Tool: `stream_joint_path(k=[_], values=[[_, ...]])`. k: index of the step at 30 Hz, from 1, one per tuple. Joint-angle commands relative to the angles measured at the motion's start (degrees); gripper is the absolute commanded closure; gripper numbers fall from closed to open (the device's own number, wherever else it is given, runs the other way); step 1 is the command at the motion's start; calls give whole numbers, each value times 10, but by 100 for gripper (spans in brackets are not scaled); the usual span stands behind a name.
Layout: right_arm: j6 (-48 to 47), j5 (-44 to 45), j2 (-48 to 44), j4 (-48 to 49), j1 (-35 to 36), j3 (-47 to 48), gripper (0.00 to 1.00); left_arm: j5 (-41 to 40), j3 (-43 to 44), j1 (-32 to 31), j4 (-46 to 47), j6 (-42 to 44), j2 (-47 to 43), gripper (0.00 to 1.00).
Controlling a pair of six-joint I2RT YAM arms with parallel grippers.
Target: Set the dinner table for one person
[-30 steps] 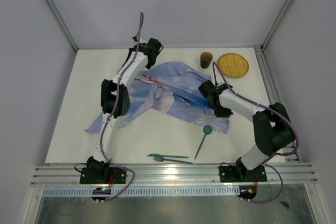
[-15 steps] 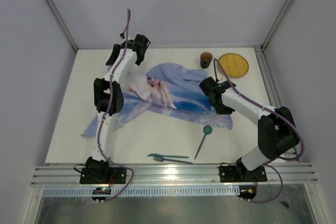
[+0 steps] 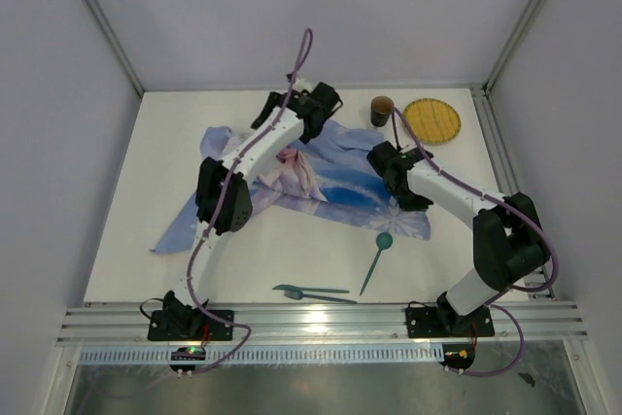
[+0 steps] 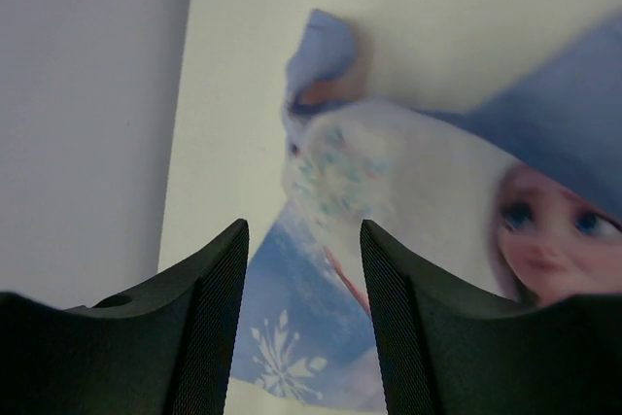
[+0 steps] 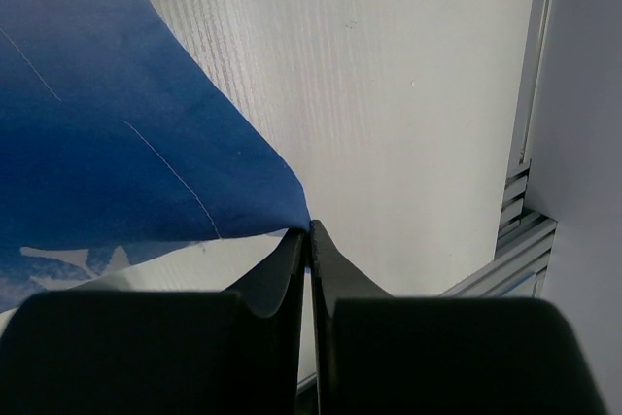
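One step is judged in hand: spreading. Top view: the blue printed fabric cloth [image 3: 330, 177] lies rumpled on the flat white matte dinner table [image 3: 292, 250]. Left wrist view: the left gripper [image 4: 303, 230] is spread and empty, with cloth beyond the jaws. Right wrist view: the right gripper [image 5: 309, 232] is pinched on a cloth edge, with table to the right of the jaws. A fresh left grasp is called for.

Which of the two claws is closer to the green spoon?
The right. The right gripper pinches the blue cloth at its edge, just beyond the green spoon; the left gripper is open over the cloth's far part, much farther away.
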Motion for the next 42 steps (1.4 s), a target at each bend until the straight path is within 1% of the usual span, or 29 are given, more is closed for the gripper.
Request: stream_joint_path(k=[1, 4, 9, 13, 20, 23, 25, 27, 31, 35, 38, 39, 40, 42], values=[[-7, 14, 4, 8, -2, 26, 93, 53, -34, -82, -33, -47, -47, 48], [-9, 36, 5, 1, -2, 27, 93, 93, -32, -112, -74, -83, -34, 49], [5, 71, 4, -19, -4, 31, 93, 125, -37, -129, -103, -112, -11, 51], [20, 50, -12, -24, -34, 30, 93, 131, -53, -137, -104, -118, -10, 51], [17, 57, -69, -53, -102, 32, 93, 104, -52, -137, -104, -111, -9, 51], [2, 66, -90, -58, -129, 37, 93, 89, -46, -137, -104, -105, -5, 51], [-22, 76, -106, -54, -162, 42, 93, 84, -44, -137, -104, -100, 0, 51], [-41, 65, -114, -41, -189, 46, 93, 81, -38, -137, -104, -95, 2, 51], [-66, 65, -110, -39, -208, 53, 93, 65, -24, -136, -107, -86, 14, 50], [-71, 9, -105, -25, -208, 45, 93, 43, -18, -136, -103, -72, 11, 50], [-70, -19, -106, -18, -208, 31, 79, 21, -3, -135, -104, -63, 8, 49], [-70, -22, -109, -13, -208, 28, 67, 10, 9, -134, -104, -62, 8, 48], [-70, -23, -112, -12, -208, 25, 48, 9, 14, -132, -105, -61, 6, 47], [-71, -16, -120, -11, -208, 17, 35, 16, 28, -125, -108, -62, -4, 45]])
